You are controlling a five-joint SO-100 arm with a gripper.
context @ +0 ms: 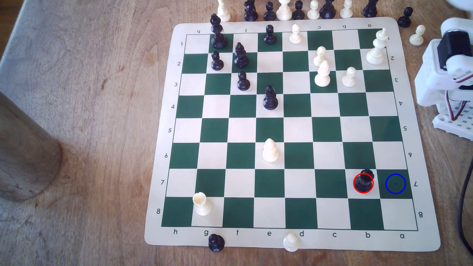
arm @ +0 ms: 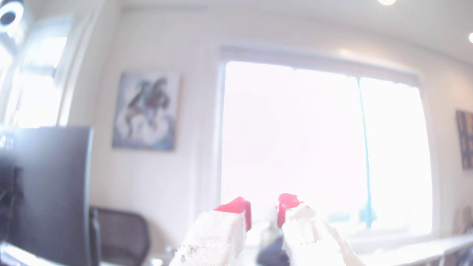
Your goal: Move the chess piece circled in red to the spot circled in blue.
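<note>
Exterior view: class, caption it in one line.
Short black castle-topped chess piece, red-ringed, beside the blue-ringed dark green square on row 7.

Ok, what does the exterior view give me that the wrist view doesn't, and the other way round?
Exterior view alone: the green-and-cream chess mat, the short black castle-topped piece inside its red ring on a cream square, and beside it, toward the exterior view's right, the dark green blue-ringed square, which stands bare. Wrist view alone: the white claw with red tips, jaws slightly apart with nothing between them, aimed at a bright window and a framed picture. Shared: only parts of the white arm.
</note>
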